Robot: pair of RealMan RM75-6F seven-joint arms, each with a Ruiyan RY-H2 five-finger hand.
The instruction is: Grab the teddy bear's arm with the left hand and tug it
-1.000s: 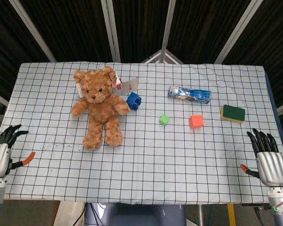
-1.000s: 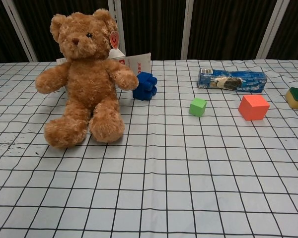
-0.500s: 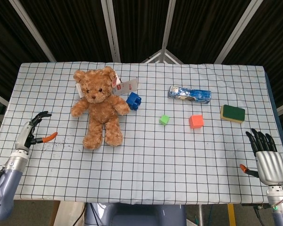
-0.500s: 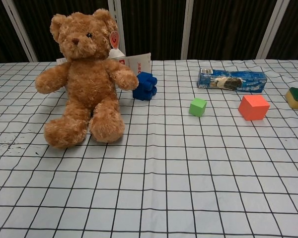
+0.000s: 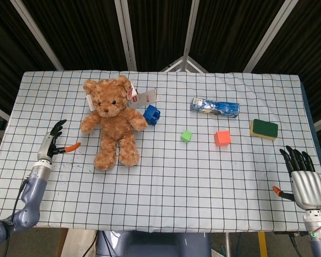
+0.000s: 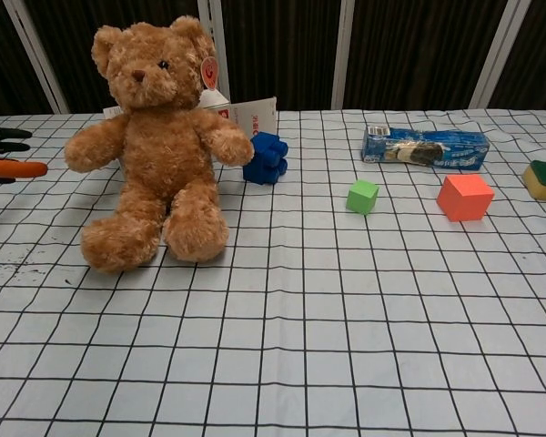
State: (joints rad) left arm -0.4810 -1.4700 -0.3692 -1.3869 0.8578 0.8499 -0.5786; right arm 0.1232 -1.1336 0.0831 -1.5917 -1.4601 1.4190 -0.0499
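A brown teddy bear [image 5: 112, 120] [image 6: 155, 137] sits upright on the checked tablecloth at the back left, arms spread to both sides. Its nearer arm [image 5: 89, 123] [image 6: 93, 148] points toward my left hand. My left hand [image 5: 52, 142] hovers to the left of the bear with its fingers apart and its orange-tipped thumb [image 6: 14, 167] aimed at the bear's arm, a short gap away. It holds nothing. My right hand [image 5: 302, 176] hovers at the table's front right edge, fingers spread and empty.
A blue toy block [image 5: 152, 114] and a white tag [image 5: 144, 97] lie beside the bear. A green cube [image 5: 186, 136], an orange cube [image 5: 222, 138], a blue snack packet [image 5: 215, 107] and a green-and-yellow sponge [image 5: 264, 129] sit to the right.
My left hand has lowered from the table's front left edge and moved right toward the bear's arm, now entering the chest view. The right hand and the bear have stayed put.
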